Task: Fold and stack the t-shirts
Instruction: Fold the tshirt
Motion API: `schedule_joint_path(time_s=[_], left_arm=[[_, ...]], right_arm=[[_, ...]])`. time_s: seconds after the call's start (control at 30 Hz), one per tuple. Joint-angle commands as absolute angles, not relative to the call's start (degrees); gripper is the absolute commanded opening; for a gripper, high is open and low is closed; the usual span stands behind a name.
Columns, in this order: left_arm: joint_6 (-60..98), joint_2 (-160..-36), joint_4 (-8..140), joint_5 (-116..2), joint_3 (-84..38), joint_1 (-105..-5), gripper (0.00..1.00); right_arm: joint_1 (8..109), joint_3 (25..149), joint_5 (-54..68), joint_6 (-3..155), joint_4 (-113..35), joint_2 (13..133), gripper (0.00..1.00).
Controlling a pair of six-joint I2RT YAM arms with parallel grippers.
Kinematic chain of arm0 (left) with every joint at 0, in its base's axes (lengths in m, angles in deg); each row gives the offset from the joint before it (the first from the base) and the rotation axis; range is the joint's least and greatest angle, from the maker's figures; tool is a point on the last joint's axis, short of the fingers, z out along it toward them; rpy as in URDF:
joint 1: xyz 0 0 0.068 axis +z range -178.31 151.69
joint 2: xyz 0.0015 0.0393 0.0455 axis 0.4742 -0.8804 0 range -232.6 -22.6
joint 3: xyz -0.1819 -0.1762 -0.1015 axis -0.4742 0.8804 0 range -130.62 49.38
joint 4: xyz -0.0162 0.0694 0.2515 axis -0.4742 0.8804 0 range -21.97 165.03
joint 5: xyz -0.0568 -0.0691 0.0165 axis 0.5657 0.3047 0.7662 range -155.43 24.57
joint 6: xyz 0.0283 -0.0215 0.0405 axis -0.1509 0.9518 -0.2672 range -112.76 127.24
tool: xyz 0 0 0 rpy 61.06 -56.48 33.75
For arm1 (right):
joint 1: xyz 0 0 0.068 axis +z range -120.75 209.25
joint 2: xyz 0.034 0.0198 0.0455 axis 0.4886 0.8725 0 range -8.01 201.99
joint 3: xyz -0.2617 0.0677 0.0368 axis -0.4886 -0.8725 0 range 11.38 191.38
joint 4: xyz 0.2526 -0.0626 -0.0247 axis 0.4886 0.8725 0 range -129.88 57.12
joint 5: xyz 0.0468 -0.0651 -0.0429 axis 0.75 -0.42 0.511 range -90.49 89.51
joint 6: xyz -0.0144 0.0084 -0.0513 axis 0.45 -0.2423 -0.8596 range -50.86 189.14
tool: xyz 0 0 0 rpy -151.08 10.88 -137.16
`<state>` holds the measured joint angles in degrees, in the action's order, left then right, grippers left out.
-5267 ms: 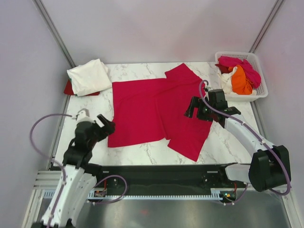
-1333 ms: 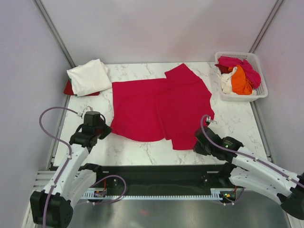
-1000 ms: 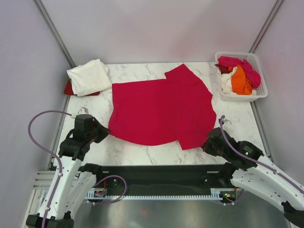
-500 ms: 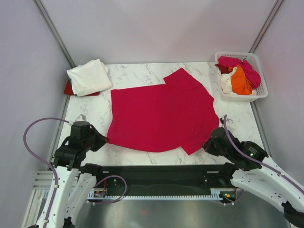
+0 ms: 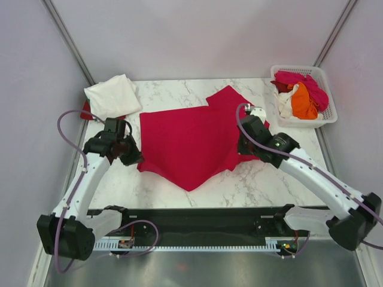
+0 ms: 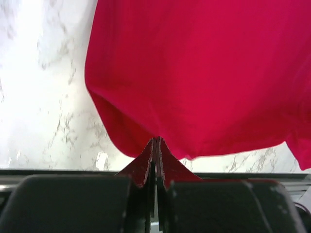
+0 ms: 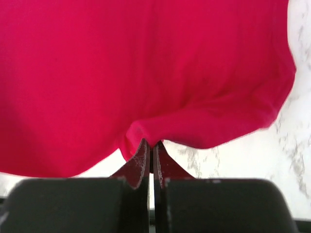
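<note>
A large crimson-red t-shirt [image 5: 185, 140] lies across the middle of the marble table [image 5: 281, 173]. Its near hem is lifted and sags to a point between my arms. My left gripper [image 5: 133, 158] is shut on the shirt's left hem corner; in the left wrist view the red t-shirt [image 6: 204, 73] runs out from the left gripper [image 6: 156, 141]. My right gripper [image 5: 241, 145] is shut on the right hem; in the right wrist view the red t-shirt [image 7: 146, 63] bunches at the right gripper [image 7: 150, 144]. A folded cream-white t-shirt [image 5: 112, 95] rests at the back left.
A white lattice basket [image 5: 308, 123] at the back right holds a pink shirt [image 5: 299, 78], an orange shirt [image 5: 304, 101] and a white shirt [image 5: 286, 106]. A bit of dark red cloth [image 5: 87, 110] shows under the cream shirt. Grey walls enclose the table.
Both grippers have gone from the table's near edge up and toward the back, carrying the red shirt's hem. The hem, flat before, now hangs in a point.
</note>
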<state>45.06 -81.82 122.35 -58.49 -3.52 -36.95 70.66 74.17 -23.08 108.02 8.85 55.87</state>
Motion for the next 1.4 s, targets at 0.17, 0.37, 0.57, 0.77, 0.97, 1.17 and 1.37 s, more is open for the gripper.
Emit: schedule_joint_path(time_s=[0.17, 0.37, 0.57, 0.77, 0.97, 1.17, 1.37], left_arm=[[36.4, -99.0, 114.4, -60.2, -13.1, -32.7, 0.02], [34.7, -108.5, 112.9, -58.8, -17.7, -29.2, 0.02], [33.3, -112.2, 112.7, -60.1, -20.5, -28.4, 0.02], [32.3, -117.1, 112.7, -61.3, -22.2, -28.4, 0.02], [29.6, -119.8, 112.7, -65.3, -24.8, -28.4, 0.02], [27.5, -123.7, 112.8, -64.6, -29.1, -28.4, 0.02], [25.6, -128.5, 113.6, -63.9, -32.3, -28.4, 0.02]], right_arm=[[56.9, 83.7, -12.4, 89.2, -0.2, 74.8, 0.00], [53.0, 89.4, -14.1, 85.9, -0.4, 83.3, 0.00], [50.5, 93.3, -14.5, 84.3, -0.7, 88.1, 0.00], [48.2, 96.7, -14.6, 82.9, -0.6, 92.4, 0.00], [46.8, 98.8, -14.2, 82.6, -0.2, 96.0, 0.00], [45.9, 99.9, -15.2, 82.9, -0.3, 99.4, 0.00], [44.9, 100.9, -16.8, 82.9, 0.1, 101.4, 0.00]])
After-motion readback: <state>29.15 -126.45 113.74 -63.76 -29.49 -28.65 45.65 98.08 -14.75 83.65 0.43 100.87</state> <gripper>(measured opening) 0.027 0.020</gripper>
